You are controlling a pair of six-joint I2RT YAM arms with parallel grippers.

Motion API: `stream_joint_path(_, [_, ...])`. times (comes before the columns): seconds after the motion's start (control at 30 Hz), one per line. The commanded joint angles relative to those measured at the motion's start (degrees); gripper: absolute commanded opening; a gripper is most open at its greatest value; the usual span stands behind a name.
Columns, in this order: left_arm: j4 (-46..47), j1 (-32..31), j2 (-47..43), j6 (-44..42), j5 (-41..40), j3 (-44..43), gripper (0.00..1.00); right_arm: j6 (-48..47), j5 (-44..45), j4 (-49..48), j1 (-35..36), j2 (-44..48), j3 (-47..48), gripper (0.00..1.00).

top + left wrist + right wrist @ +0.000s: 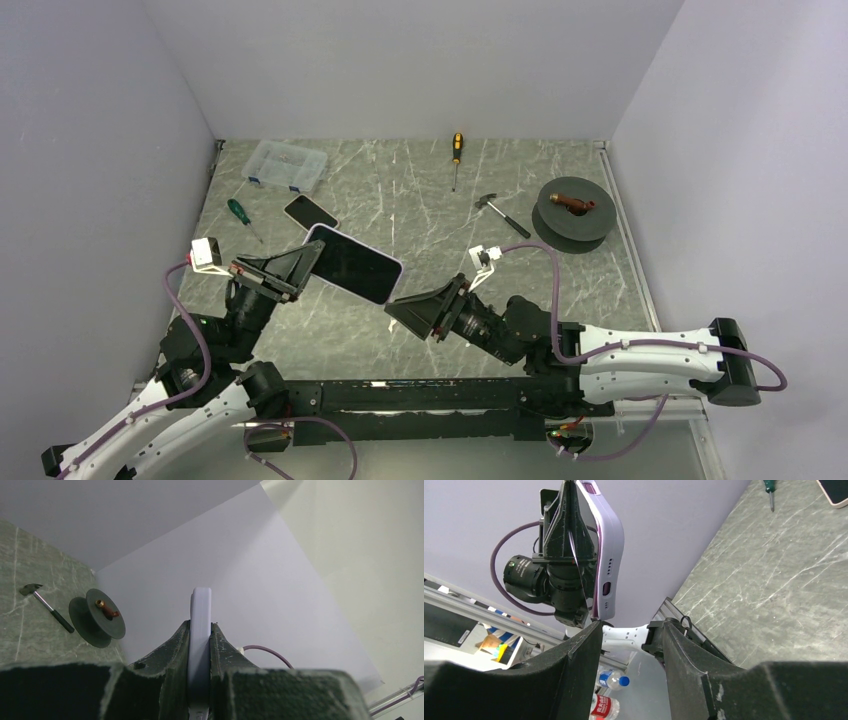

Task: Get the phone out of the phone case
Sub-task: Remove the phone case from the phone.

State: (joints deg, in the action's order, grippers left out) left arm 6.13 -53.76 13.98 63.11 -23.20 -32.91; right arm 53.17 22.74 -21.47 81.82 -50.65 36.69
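Lilac case (pixel 613 535) with phone (pixel 352 265) inside is being clamped by left gripper (pixel 200 626); right gripper (pixel 630 626) is gaping just beside it.

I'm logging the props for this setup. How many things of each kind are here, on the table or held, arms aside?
Phones: 2, the cased phone in the left gripper, a second phone on the table
Screwdrivers: 2, a green-handled screwdriver and a yellow-handled screwdriver
Hammers: 1, the hammer
Boxes: 1, the clear box
Discs: 1, the dark disc
Pipe-like things: 1, the brown one on the dark disc
Total: 8
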Motion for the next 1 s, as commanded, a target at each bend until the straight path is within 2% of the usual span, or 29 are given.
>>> stream_joint_path(0.0, [5.4,0.1,-0.8,2.0,1.9,-2.6,0.00,0.9,1.8,-1.3,-0.6,-0.4,2.5,0.50])
stream_joint_path(0.57, [5.6,0.1,-0.3,2.7,3.9,-2.5,0.00,8.7,0.3,-0.3,-5.7,-1.6,1.0,0.50])
stream_joint_path(0.97, [6.3,0.1,0.6,4.0,5.5,-1.5,0.00,9.1,-1.0,-0.4,-7.8,-2.6,2.1,0.50])
